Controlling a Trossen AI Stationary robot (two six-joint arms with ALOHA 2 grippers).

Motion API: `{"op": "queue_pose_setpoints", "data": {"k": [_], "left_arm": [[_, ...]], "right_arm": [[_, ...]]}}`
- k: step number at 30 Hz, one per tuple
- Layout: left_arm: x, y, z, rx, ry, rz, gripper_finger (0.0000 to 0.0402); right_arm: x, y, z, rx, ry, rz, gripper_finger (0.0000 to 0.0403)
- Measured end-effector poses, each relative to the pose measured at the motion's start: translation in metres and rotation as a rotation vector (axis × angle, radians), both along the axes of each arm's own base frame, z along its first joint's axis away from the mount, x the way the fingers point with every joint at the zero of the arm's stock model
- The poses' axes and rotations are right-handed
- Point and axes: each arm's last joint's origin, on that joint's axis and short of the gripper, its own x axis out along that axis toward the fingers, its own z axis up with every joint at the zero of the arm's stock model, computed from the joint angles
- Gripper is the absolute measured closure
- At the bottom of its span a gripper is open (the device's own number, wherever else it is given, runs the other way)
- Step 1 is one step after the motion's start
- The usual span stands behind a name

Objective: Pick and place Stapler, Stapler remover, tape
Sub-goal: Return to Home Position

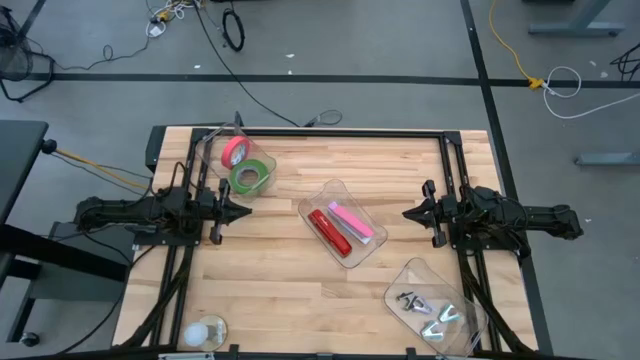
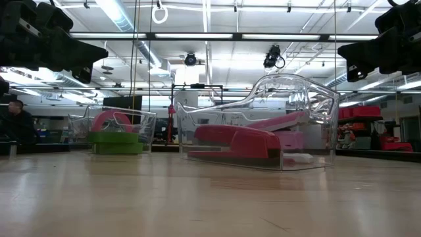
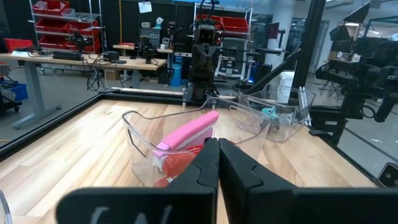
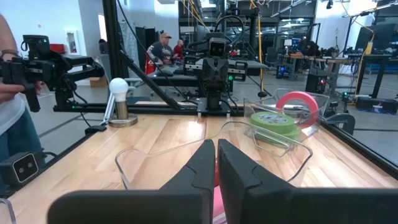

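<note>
From above, the left arm (image 1: 150, 212) lies at 9 o'clock of the table (image 1: 300, 290) and the right arm (image 1: 500, 213) at 3 o'clock. Both point inward, with the jaws pressed together and holding nothing. The pink tape (image 1: 235, 150) is with a green tape (image 1: 250, 178) in the top bin (image 1: 213, 160), at about 10 o'clock. The pink stapler (image 1: 357, 222) lies beside a red stapler (image 1: 328, 231) in the center bin (image 1: 310, 200). The staple removers (image 1: 428, 307) are in the bottom bin (image 1: 405, 275), at 5 o'clock; I cannot tell which one is sky blue.

From table height, the center bin (image 2: 309, 99) stands flat on the wood and the arms hang dark at 10 and 2 o'clock, well above it.

The left wrist camera shows its jaws closed, aimed at the pink stapler (image 3: 186, 134).

The right wrist camera shows closed jaws too, the pink tape (image 4: 298, 102) beyond them, and a person (image 4: 12, 124) close to the table edge.

In my judgement little can fail now. The bins look light, so a low swing of either arm could push one. The person stands where they would not be in the way if the right arm turned outward.
</note>
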Motion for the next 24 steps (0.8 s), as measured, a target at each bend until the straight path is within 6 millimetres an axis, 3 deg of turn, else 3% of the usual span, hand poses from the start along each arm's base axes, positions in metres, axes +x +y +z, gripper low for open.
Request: {"op": "queue_pose_setpoints", "data": {"k": [19, 24], "left_arm": [[0.0000, -0.0003, -0.0011, 0.001, 0.013, -0.010, 0.0398], [0.0000, -0.0003, -0.0003, -0.001, 0.003, -0.010, 0.0381]], "right_arm": [[0.0000, 0.0000, 0.0000, 0.000, 0.000, 0.000, 0.0380], [0.0000, 0.0000, 0.0000, 0.000, 0.000, 0.000, 0.0380]]}}
